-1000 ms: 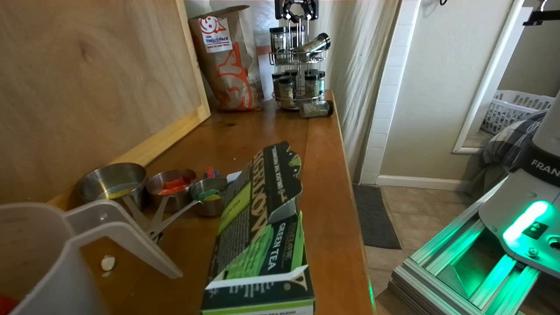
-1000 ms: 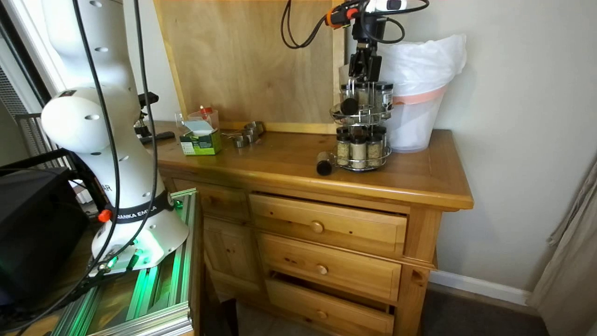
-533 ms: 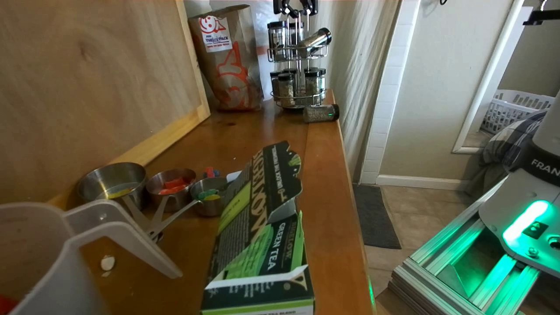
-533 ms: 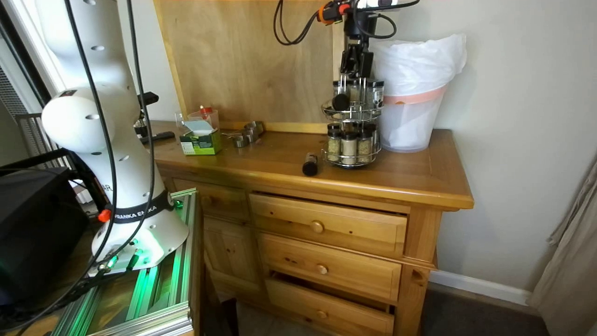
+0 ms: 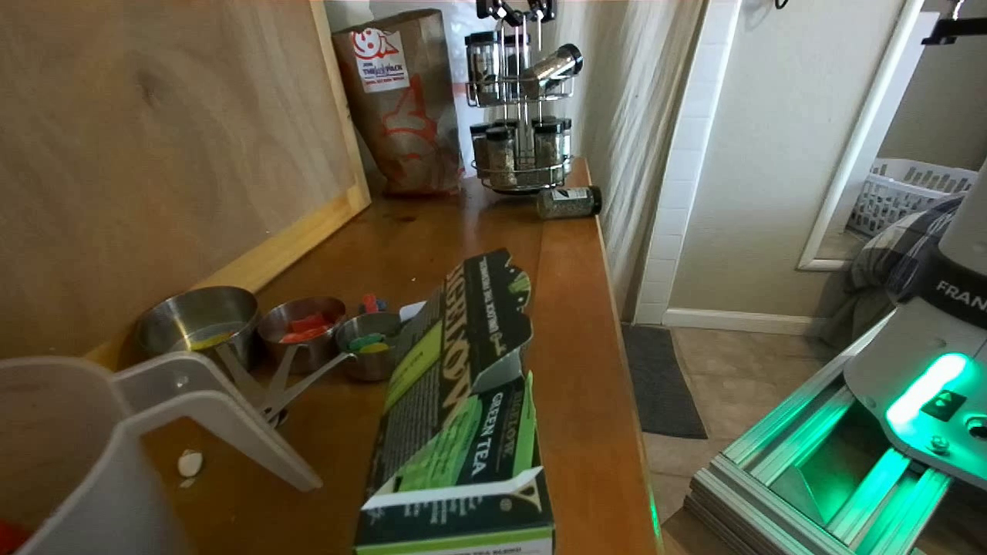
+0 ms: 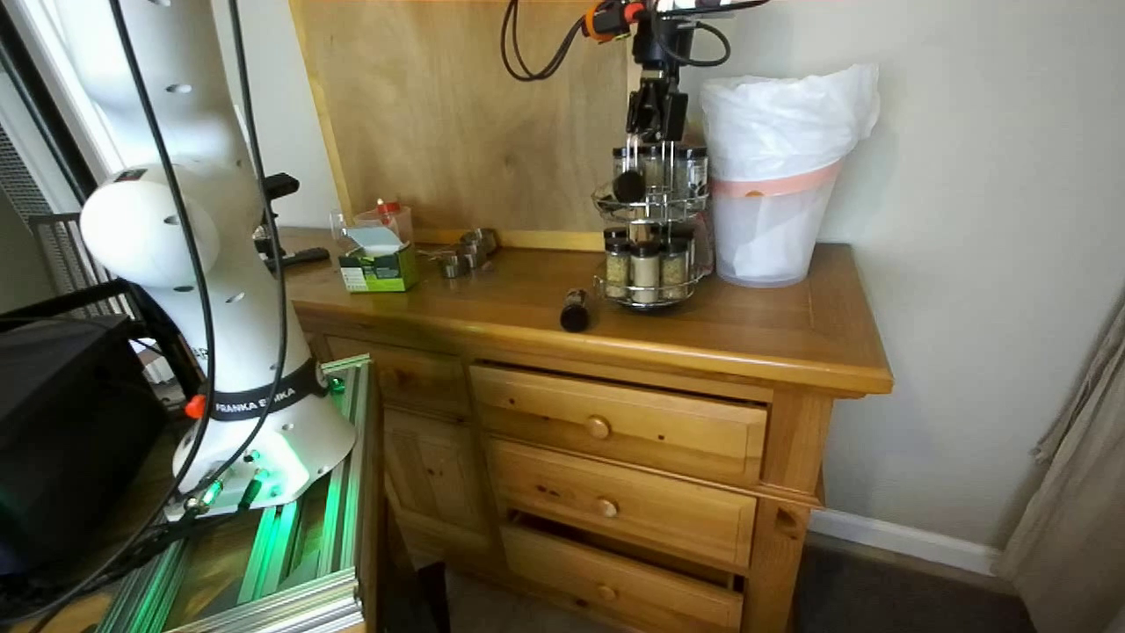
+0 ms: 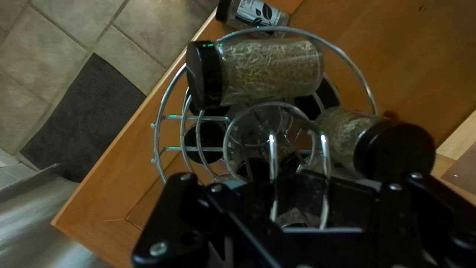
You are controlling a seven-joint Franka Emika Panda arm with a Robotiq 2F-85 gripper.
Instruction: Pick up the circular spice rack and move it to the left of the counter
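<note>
Clock read in an exterior view, counter running 9 to 3 o'clock; left to right.

Target end judged to be toward 9 o'clock, where a tea box is seen, measuring cups beside it at 2–3. Loose jar lying on its side at about 8 o'clock from the base of the circular spice rack, right in the likely carry path. Rack itself found on the right-hand half, long axis 12–6, roughly upright, directly at 6 o'clock from the gripper. Jaws drawn in narrow, handle wires apparently pinched between them. Bin set close by at 2–3 o'clock.

Move hinges on rack vs. loose jar: more height, or a swing toward 12, judged to be needed, else the jar may be pushed off the front edge at 6.

Hard to make out: arm cut off by the view's top edge. Rear jars mostly masked by front jars. Gap under the rack can't be told, so lifted or resting is unconfirmed. Tilted jar laid across the upper tier; seating unclear. Pads too dark in the wrist view for exact contact to be resolved.
</note>
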